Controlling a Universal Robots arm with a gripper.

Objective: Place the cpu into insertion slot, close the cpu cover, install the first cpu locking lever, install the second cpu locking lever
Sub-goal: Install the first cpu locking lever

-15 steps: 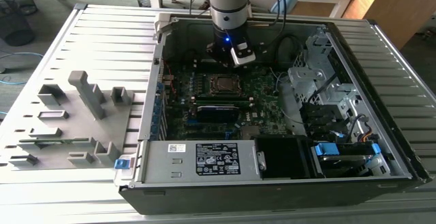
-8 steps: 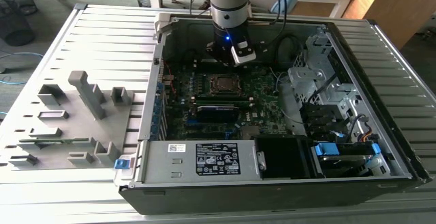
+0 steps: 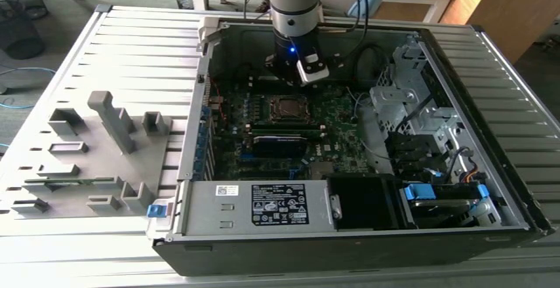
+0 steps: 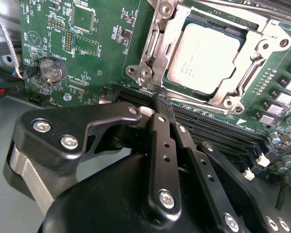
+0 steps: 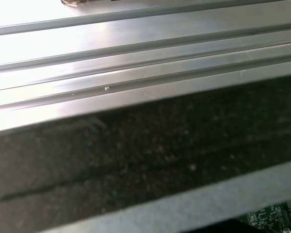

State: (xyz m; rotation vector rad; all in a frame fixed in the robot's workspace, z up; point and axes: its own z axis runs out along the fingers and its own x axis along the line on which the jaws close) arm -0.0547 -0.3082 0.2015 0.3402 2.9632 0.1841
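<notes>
The cpu (image 4: 203, 57), a square chip with a dull silver top, lies flat in its socket on the green motherboard (image 4: 102, 43). The cpu cover (image 4: 156, 51), a silvery frame plate, lies down around it with the chip showing through its window. A thin metal lever rod (image 4: 256, 73) runs along one side of the frame. In the exterior view the socket (image 3: 286, 107) sits in the middle of the open case, and my gripper (image 3: 300, 81) hangs just behind it. The black fingers (image 4: 157, 141) meet at their tips beside the socket's corner, so my gripper (image 4: 160, 104) is shut with nothing in it.
Black memory slots (image 4: 213, 133) run beside the socket and a coin battery (image 4: 51, 69) sits on the board. The case walls (image 3: 197, 104) surround the board, with a power supply (image 3: 262, 206) in front and a drive cage (image 3: 411, 111) at the exterior view's right. A grey fixture (image 3: 96, 144) stands on the ribbed table (image 5: 136, 73).
</notes>
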